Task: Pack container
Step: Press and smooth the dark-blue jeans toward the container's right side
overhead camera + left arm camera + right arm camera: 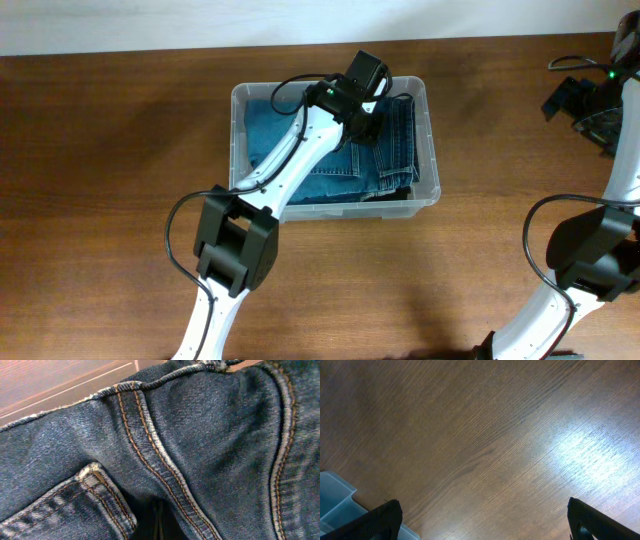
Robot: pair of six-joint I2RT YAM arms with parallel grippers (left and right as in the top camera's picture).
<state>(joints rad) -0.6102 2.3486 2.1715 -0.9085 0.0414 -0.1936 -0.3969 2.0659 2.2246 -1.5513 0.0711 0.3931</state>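
Clear plastic container [350, 211] is sitting at the table's 12 o'clock, with folded blue jeans [270, 125] lying inside. Left gripper [159, 522] is reaching in toward the container's 3 o'clock side, clenched, tips against denim beside a seam; can't tell whether it is pinching cloth. Right gripper [482, 520] is hanging released over the wooden table [120, 150] at 3 o'clock, grasping nothing.

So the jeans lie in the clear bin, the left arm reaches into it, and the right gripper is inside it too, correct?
No. The right gripper is outside the bin, over the table to its right, as the overhead view shows. The jeans are in the bin and the left arm reaches in.
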